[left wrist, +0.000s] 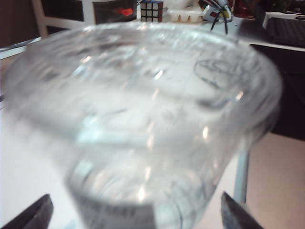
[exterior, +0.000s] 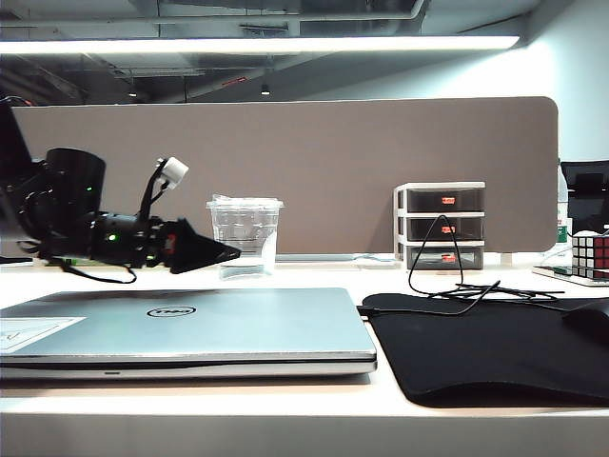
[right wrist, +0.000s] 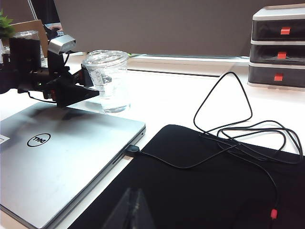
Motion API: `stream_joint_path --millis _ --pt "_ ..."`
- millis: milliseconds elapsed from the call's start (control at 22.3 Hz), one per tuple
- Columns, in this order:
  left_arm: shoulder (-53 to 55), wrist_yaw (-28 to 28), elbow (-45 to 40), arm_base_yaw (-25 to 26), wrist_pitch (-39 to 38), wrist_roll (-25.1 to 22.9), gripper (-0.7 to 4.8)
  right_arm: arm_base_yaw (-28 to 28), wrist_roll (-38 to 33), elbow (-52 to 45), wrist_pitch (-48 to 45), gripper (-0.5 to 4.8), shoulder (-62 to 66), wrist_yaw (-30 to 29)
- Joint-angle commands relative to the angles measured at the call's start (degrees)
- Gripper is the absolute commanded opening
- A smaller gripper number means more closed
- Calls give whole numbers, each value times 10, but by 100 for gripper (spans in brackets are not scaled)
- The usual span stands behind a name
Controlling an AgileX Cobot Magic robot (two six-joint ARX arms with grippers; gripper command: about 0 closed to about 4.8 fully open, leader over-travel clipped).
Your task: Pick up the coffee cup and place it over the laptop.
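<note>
The laptop [exterior: 181, 328] lies closed at the front of the white desk [exterior: 314, 278], nearest the exterior camera, silver-grey lid up, with its round dark logo near the middle and a white sticker at its front left corner. Behind its back edge the coffee cup [exterior: 245, 236] stands upright on the desk, clear plastic with a flat clear lid; it is not on the laptop.

The left gripper [exterior: 226, 253] reaches in level from the left, above the rear of the laptop, its dark fingertips right at the cup's left side. In the left wrist view the cup [left wrist: 143, 124] fills nearly the whole picture, blurred, and the 2 dark fingertips [left wrist: 35, 214] show only at the lower corners, 1 on each side of it. The jaws stand wide apart with the cup between them; I cannot tell whether either tip touches the wall. The right wrist view shows the same gripper [right wrist: 90, 88] beside the cup [right wrist: 107, 81].

The right gripper [right wrist: 133, 212] is seen only as a dark blurred tip over the black mouse mat [exterior: 485, 347], its jaws together and holding nothing.

A thin black cable [right wrist: 224, 129] runs from the laptop's side across the mat. A 3-drawer organiser [exterior: 441, 227] stands against the brown partition [exterior: 314, 162], and a puzzle cube [exterior: 592, 255] sits at the far right.
</note>
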State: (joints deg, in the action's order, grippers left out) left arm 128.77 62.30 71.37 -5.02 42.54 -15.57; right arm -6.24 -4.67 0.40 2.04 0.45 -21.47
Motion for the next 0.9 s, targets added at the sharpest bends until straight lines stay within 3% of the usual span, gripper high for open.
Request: stream_joint_path --millis 45,897 --pt "1 7 10 -3 -19 -10 479 0 6 -4 -5 -8 1 -1" --pt "9 -6 29 -6 -51 -31 479 0 13 -4 -5 -8 1 -1"
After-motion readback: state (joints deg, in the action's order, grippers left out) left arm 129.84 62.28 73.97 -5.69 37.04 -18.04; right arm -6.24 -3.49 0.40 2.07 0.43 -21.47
